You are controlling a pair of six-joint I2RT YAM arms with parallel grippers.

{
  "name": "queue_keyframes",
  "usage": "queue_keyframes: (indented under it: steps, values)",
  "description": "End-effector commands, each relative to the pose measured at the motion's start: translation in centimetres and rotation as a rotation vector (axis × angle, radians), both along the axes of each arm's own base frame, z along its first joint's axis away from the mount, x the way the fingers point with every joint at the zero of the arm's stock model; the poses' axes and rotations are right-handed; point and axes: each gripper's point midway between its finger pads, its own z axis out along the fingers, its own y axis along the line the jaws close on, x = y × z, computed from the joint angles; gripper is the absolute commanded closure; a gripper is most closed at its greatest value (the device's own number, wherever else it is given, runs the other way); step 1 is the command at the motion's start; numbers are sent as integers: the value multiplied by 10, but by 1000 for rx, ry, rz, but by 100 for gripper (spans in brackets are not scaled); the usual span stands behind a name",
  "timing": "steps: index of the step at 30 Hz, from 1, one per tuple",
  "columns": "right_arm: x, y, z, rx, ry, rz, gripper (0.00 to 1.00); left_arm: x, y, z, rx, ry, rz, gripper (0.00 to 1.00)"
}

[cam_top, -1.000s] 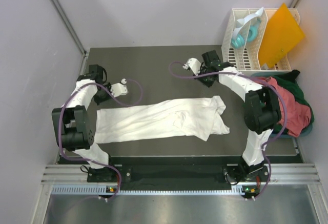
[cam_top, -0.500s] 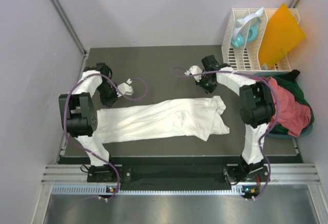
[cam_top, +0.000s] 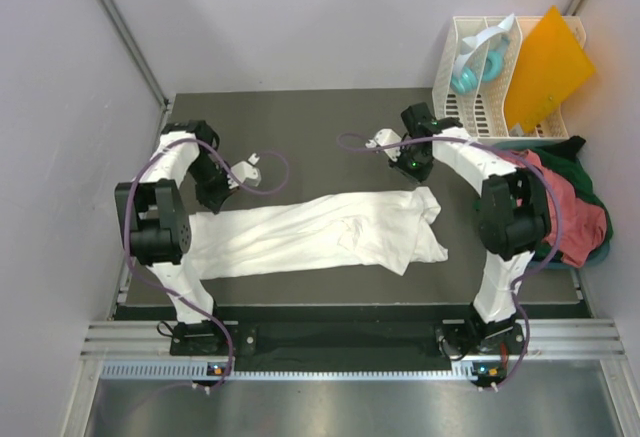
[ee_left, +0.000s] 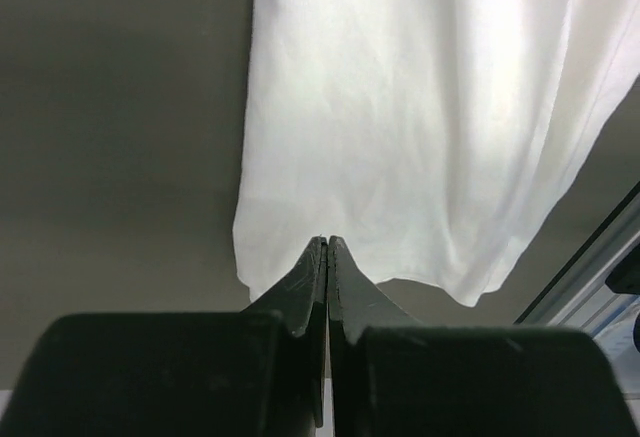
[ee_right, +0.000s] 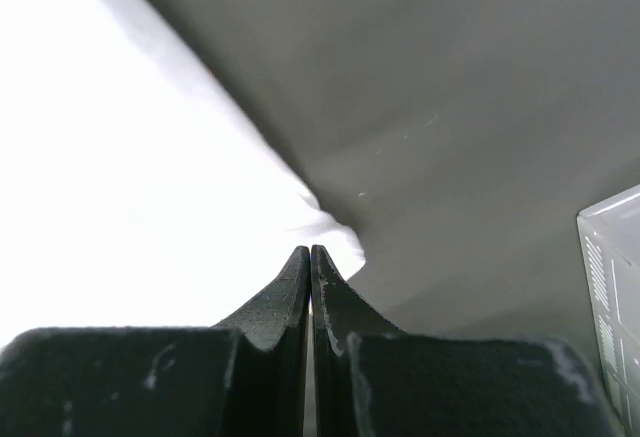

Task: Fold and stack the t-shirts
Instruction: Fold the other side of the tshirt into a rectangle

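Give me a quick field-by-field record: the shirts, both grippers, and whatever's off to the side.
white t-shirt: long strip lying across the table
left gripper: shut, tips at the shirt's left-end edge
right gripper: shut, tips at its right-end corner
salmon-red shirt: heaped on the dark green shirt, right edge
white rack: far right corner, holding the orange sheet

I work in a lab test cell: beyond the metal rail (cam_top: 350, 335) at my base, a dark table (cam_top: 300, 127) boxed by bare grey walls (cam_top: 300, 17).
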Motion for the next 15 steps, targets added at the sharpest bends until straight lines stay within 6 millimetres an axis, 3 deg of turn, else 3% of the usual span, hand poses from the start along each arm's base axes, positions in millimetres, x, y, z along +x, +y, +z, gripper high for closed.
queue_keyframes:
  steps: [1, 8, 15]
  values:
    - [-17, 11, 22, 72, 7, 47, 100, -20, -9, -15, -35, 89, -37, 100]
    - [-35, 7, -10, 55, 83, 53, 100, -24, -13, -24, -46, 148, -46, 100]
    - [-34, 5, -44, 29, 124, 39, 100, -26, -11, -39, -16, 185, -59, 100]
